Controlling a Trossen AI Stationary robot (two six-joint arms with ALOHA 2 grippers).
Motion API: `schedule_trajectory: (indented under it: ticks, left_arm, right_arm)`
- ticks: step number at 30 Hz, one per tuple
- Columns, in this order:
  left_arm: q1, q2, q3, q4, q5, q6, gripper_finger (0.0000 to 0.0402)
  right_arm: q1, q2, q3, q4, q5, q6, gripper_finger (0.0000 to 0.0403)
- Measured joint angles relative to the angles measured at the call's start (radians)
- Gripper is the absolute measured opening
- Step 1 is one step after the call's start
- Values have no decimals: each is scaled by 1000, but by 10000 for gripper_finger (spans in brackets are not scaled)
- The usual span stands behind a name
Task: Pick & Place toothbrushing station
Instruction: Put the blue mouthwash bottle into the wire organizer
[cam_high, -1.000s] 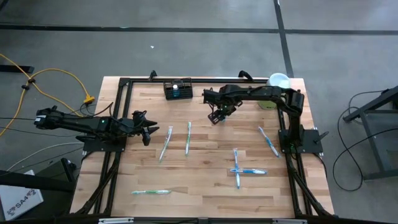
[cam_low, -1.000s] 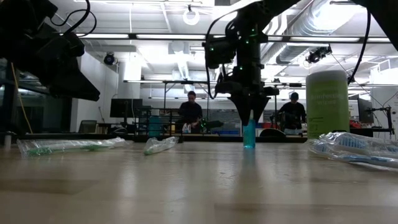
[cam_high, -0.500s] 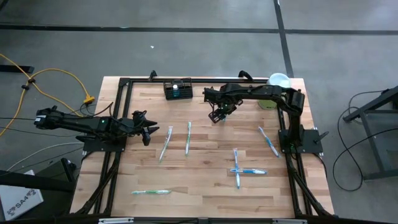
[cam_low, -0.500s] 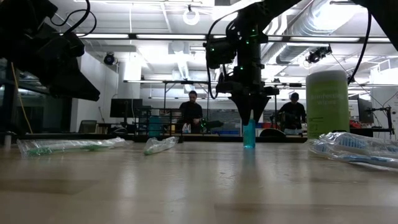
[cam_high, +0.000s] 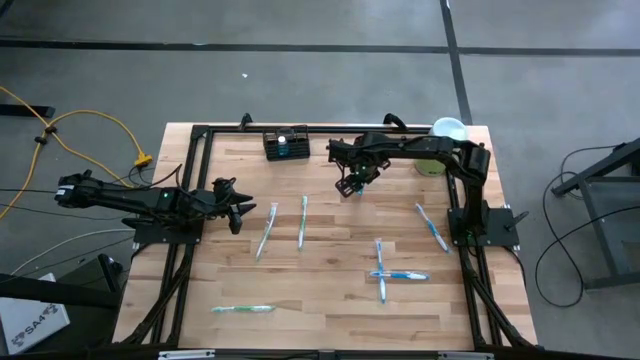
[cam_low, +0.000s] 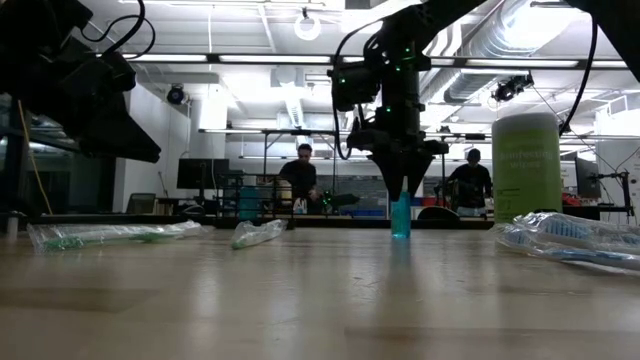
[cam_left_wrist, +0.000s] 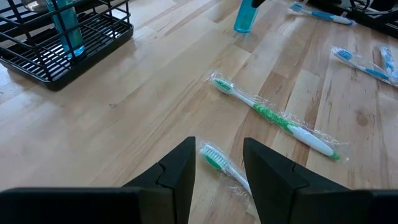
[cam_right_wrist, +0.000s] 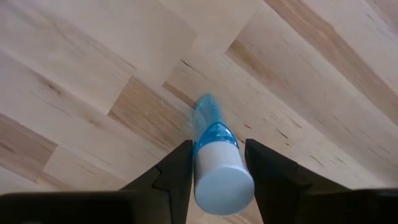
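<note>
The black slotted holder (cam_high: 285, 145) stands at the table's far side with one blue tube (cam_left_wrist: 65, 25) upright in it; it also shows in the left wrist view (cam_left_wrist: 62, 43). My right gripper (cam_high: 346, 186) is to the right of the holder, shut on a second blue tube with a white cap (cam_right_wrist: 221, 168), which also shows in the low view (cam_low: 401, 215). My left gripper (cam_high: 238, 215) is open at the table's left, low over the brush end of a wrapped green toothbrush (cam_left_wrist: 216, 160), touching nothing. My right gripper pinches the blue tube between its two fingers near its white-capped upper end (cam_right_wrist: 214, 146). The fingers (cam_low: 400, 185) come from above, pointing down. The tube hangs upright below them; its lower end (cam_low: 401, 234) is at the table top, touching or just clear I cannot tell.
Wrapped toothbrushes lie about the table: two left of centre (cam_high: 266, 230) (cam_high: 302, 220), one at the right (cam_high: 432, 225), two crossed (cam_high: 385, 272) and one near the front (cam_high: 242, 309). A pale green cylinder with a white lid (cam_high: 447, 130) stands at the far right corner.
My right gripper has stayed where it was with the blue tube, which stays upright.
</note>
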Motion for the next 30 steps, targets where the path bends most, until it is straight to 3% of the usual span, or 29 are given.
schedule_trajectory:
  ticks: [16,30]
  left_arm:
    - [0,0,0,0,0,0,131]
    - [0,0,0,0,0,0,131]
  right_arm:
    - [0,0,0,0,-6,-4,102]
    - [0,0,1,0,-27,-24,101]
